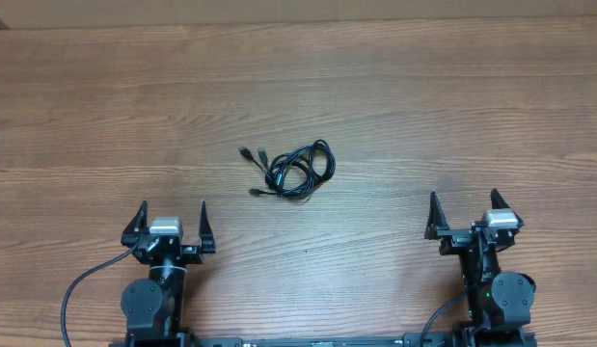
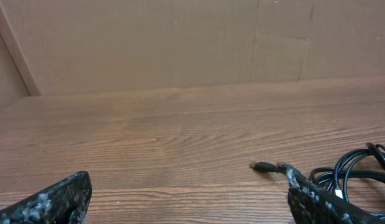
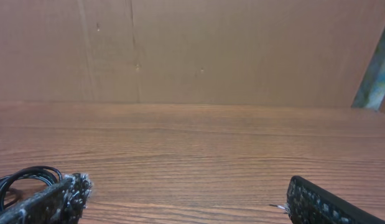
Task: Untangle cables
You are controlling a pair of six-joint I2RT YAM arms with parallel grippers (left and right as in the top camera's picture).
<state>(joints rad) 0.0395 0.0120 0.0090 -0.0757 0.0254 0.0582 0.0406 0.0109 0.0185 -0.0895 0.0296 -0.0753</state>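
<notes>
The cables (image 1: 296,170) lie as a small tangled bundle of thin black cords on the wooden table, near its middle, with small dark plugs sticking out at the left. My left gripper (image 1: 170,214) is open and empty, below and left of the bundle. My right gripper (image 1: 463,205) is open and empty, below and right of it. In the left wrist view the cables (image 2: 354,167) lie at the right edge past the right finger, one plug (image 2: 264,167) pointing left. In the right wrist view a loop of cable (image 3: 21,178) shows at the lower left.
A wooden table (image 1: 423,106) fills the overhead view. A brown cardboard wall (image 2: 180,43) stands along the far edge and also shows in the right wrist view (image 3: 211,50). Thicker black arm cables (image 1: 81,289) run beside the left arm base.
</notes>
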